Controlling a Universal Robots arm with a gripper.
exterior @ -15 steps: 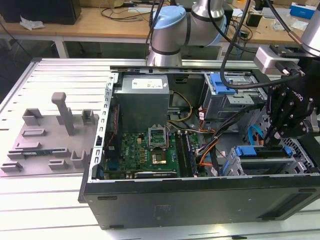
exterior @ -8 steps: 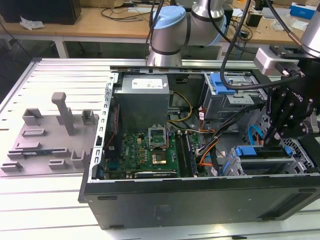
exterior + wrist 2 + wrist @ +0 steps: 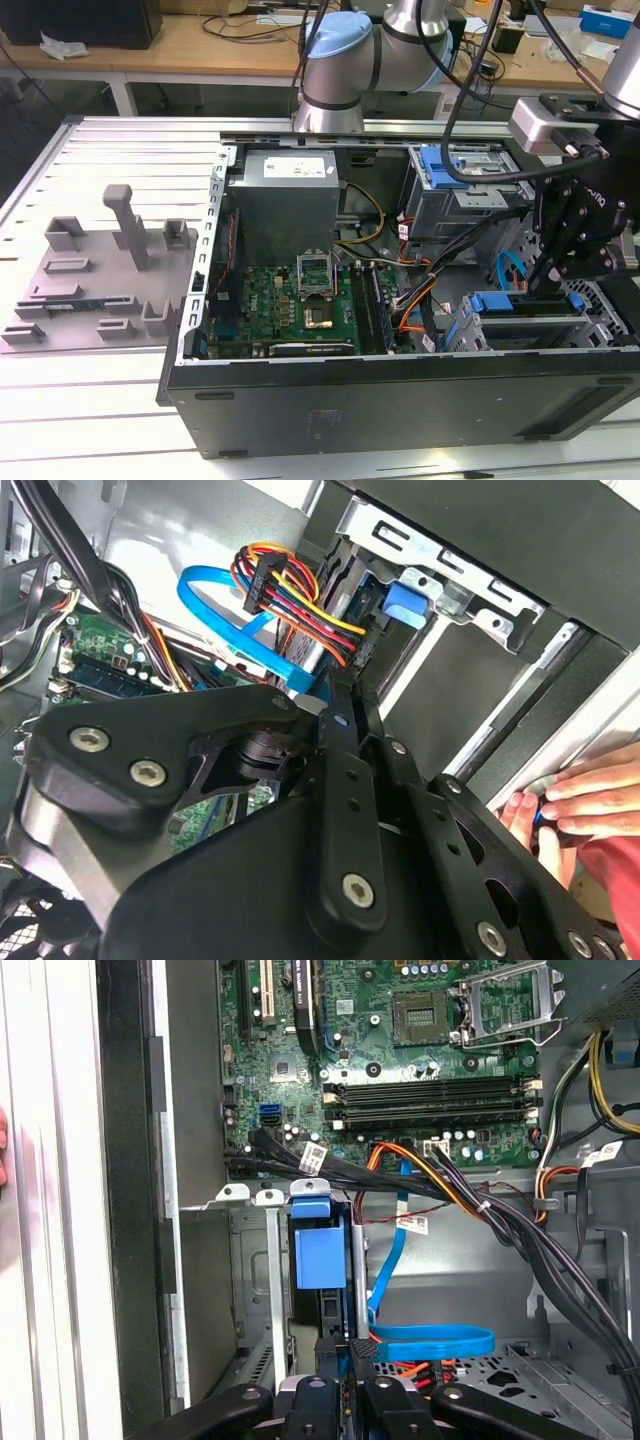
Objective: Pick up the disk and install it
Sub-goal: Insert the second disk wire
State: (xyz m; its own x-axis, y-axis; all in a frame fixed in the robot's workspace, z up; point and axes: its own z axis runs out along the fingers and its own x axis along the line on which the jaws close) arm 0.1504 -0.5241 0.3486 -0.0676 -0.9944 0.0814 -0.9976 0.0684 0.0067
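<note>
The tool (image 3: pixel 349 1352) is open just narrowly near the disk (image 3: pixel 318 1255), which is standing on edge directly beyond it, long axis pointing into the drive bay (image 3: pixel 250 1290).

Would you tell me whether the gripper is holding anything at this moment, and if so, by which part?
It cannot be told. The gripper is down in the drive bay at the exterior view's right, by the blue-framed disk, but the fingertips are hidden.
</note>
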